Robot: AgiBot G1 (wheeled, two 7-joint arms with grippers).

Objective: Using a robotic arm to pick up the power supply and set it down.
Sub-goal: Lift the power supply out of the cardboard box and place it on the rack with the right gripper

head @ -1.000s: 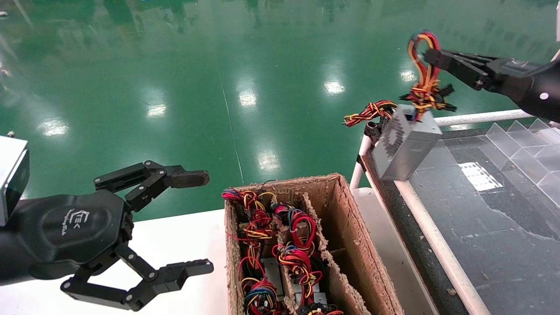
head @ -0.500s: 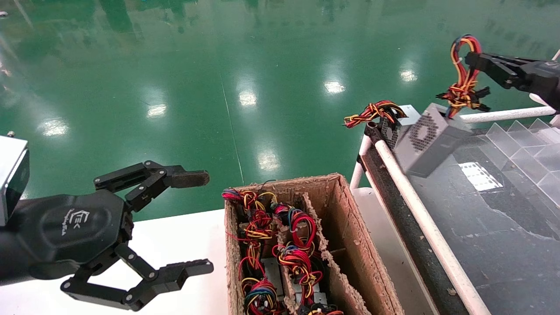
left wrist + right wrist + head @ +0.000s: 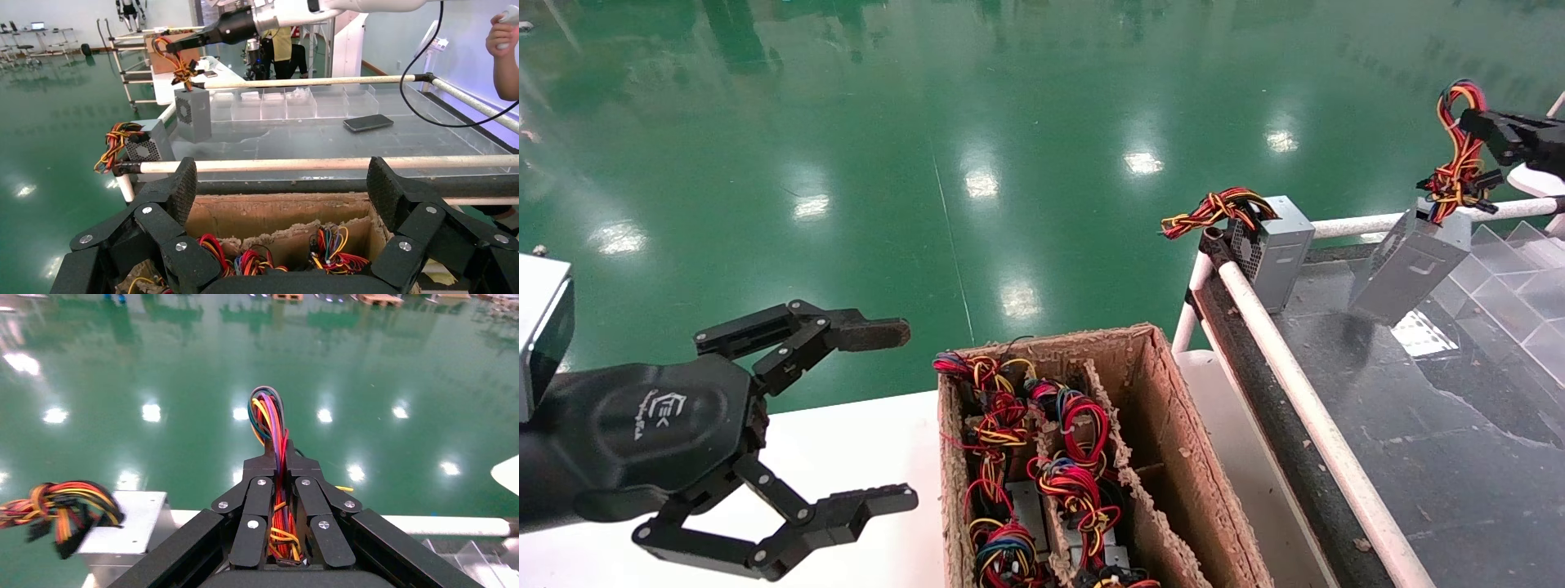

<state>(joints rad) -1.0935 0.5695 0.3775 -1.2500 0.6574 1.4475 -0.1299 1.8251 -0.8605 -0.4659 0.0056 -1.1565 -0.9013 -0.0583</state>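
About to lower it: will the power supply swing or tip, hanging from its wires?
Likely yes. The right claw grips only the flexible wire loop, so the power supply dangles tilted and may sway. Landing on a corner, it could tip over.

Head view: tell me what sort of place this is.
Probably a factory or workshop floor: a glossy green floor, a cardboard box packed with wired units, and a railed work table where the right gripper carries a power supply.
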